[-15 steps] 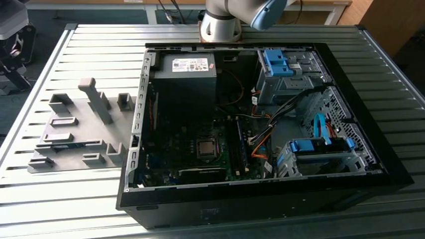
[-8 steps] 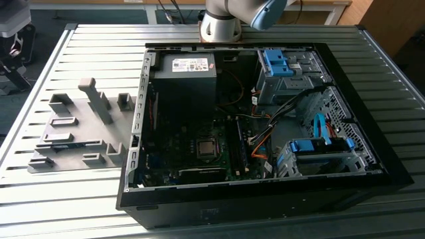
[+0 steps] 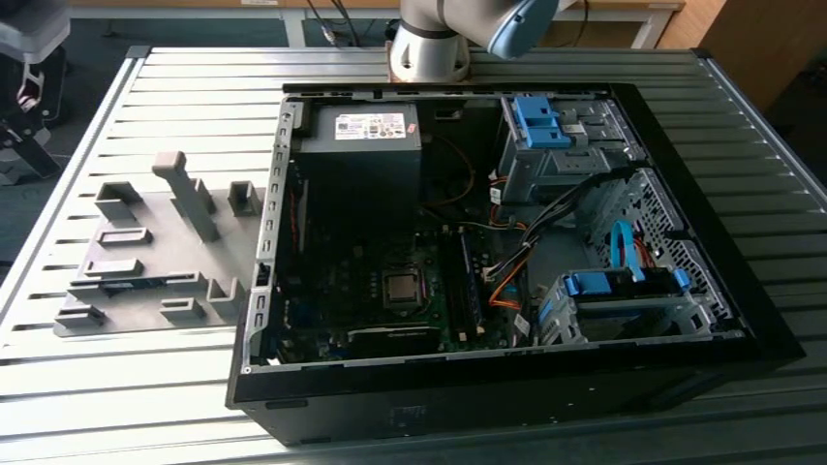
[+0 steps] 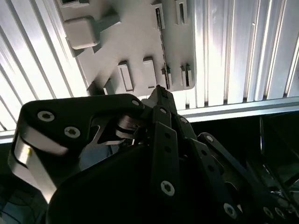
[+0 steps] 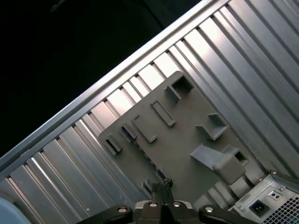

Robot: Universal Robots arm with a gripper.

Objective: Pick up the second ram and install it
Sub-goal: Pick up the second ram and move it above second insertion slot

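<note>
Robotics lab bench, plainly: slatted aluminium table (image 3: 142, 387), arm base (image 3: 433, 48) standing at its far edge, opened PC case (image 3: 452, 412) lying flat with board and cables bare, grey fixture plate (image 3: 155, 281) just beside it, wooden desks (image 3: 621, 10) behind.

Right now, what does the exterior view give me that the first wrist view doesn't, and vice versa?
Exterior view: the inside of the open computer case, with motherboard, power supply and blue drive brackets. It also has the arm's base and a blue-green strip in the fixture plate, likely the second ram.
First wrist view: the end effector, tips together, pointing at the fixture plate, and the case's rear power socket.
Both: the fixture plate, the slatted table and part of the computer case.
</note>
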